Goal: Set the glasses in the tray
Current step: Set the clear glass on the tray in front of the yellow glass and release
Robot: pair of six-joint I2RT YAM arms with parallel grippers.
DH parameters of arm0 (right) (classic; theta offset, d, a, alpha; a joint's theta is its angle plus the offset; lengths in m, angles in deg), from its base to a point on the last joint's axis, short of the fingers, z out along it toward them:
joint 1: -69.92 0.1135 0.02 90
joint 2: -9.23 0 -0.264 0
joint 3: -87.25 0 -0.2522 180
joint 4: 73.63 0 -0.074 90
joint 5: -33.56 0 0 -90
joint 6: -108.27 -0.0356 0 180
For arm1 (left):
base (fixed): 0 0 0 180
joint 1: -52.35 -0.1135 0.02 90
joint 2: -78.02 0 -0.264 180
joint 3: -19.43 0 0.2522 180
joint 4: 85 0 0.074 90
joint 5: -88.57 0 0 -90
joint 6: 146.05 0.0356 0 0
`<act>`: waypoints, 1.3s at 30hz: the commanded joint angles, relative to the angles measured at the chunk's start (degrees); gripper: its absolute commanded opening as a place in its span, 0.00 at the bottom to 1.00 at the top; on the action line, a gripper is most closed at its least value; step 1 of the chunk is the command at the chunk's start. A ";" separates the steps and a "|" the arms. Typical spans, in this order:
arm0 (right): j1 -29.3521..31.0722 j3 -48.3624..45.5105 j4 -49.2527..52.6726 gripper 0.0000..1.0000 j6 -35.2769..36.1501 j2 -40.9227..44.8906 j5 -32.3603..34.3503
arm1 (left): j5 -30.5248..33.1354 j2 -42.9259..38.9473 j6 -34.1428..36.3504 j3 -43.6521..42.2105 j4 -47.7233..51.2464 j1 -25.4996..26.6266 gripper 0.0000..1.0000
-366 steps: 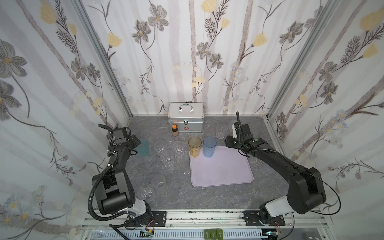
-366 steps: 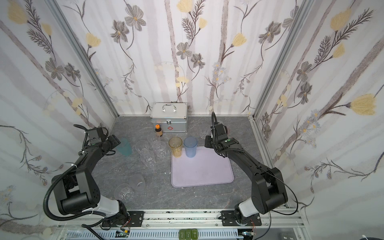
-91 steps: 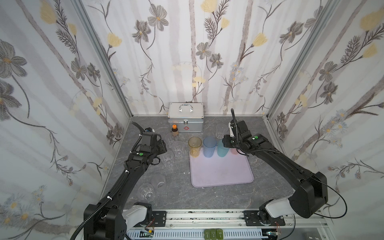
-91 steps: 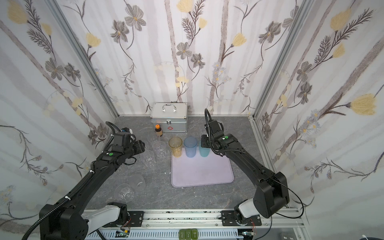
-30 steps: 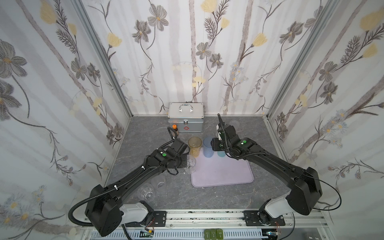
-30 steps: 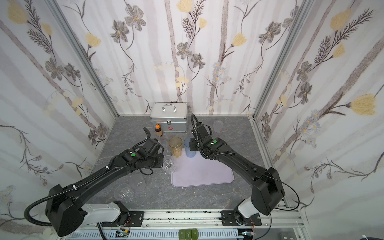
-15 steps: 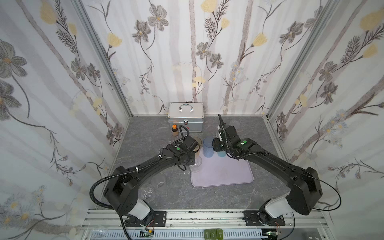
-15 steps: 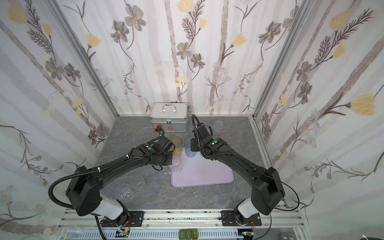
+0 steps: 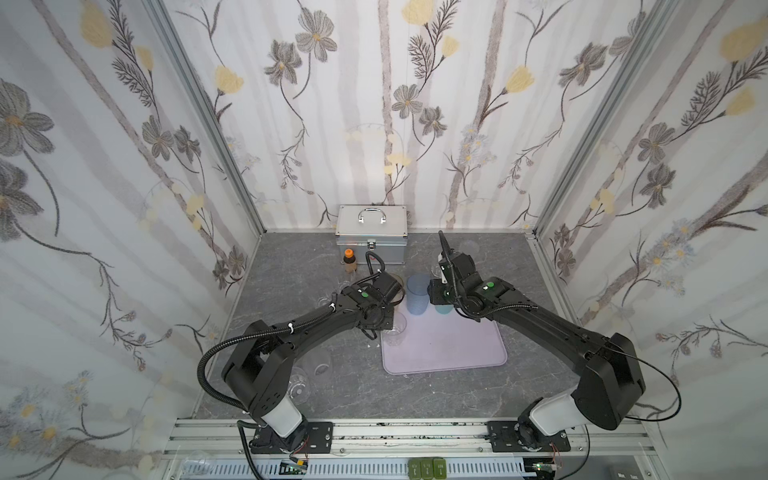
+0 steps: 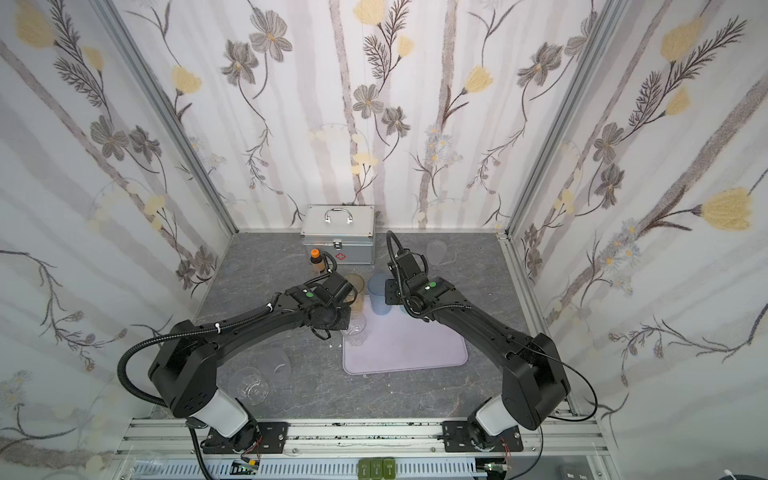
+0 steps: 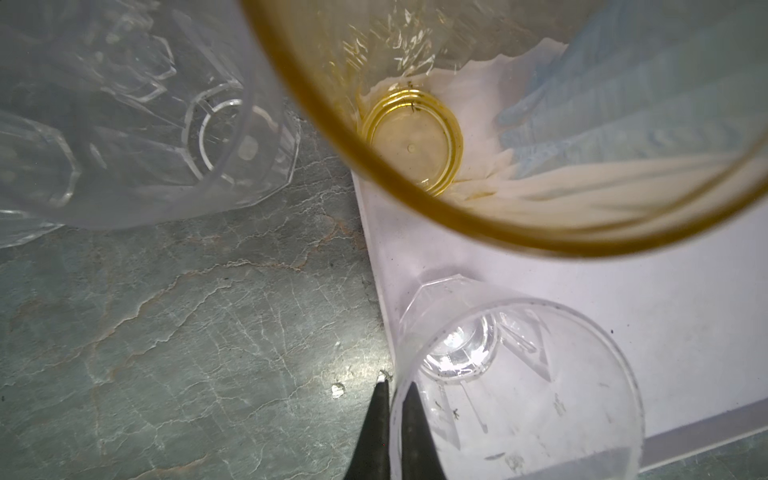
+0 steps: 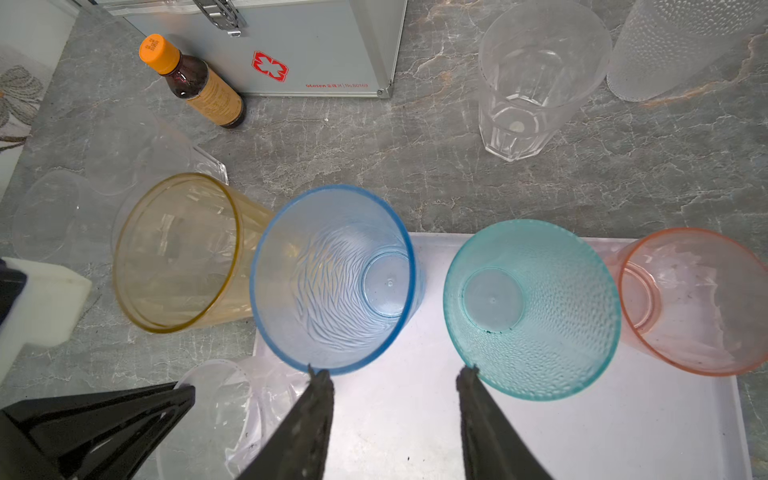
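Pincer status: left pincer [image 11: 395,388] is pinched tight on the rim wall of a clear faceted glass [image 11: 519,395], one finger inside, one outside. That glass is upright just inside the left edge of the tray [image 9: 457,353], on the near side of the amber glass [image 12: 178,253]. Can't tell if its base is fully down.

Right pincer [image 12: 395,386] is half spread and grips nothing. Its tips sit between the blue glass [image 12: 332,278] and the teal glass [image 12: 532,307], close to both rims.

Amber, blue, teal and pink glass [image 12: 694,299] line the tray's far edge, with amber on the far-left corner. The tray's near half is bare.

Off the tray:
- Spare clear glasses [image 9: 318,363] stand left of it, by the left arm.
- A tall clear glass [image 12: 536,83] and a frosted glass [image 12: 681,45] stand far right.
- A metal case [image 9: 371,232] and a bottle [image 9: 349,262] are by the far wall.
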 commanded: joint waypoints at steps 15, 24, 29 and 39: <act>0.33 -1.71 -1.15 0.49 -0.78 3.23 -1.70 | 0.13 -7.94 1.57 3.17 -0.81 -2.14 0.39; 4.13 -1.32 -2.09 0.49 -3.47 3.30 -2.54 | -1.72 -15.02 3.09 -4.64 -8.99 -18.51 0.46; 6.24 0.33 -1.59 0.49 -4.05 1.52 -2.08 | -4.75 -13.06 0.91 -7.29 -17.76 -22.64 0.48; 7.26 0.83 -0.86 0.49 -4.61 1.60 -0.65 | -5.64 -4.71 1.31 -6.16 -21.49 -23.02 0.48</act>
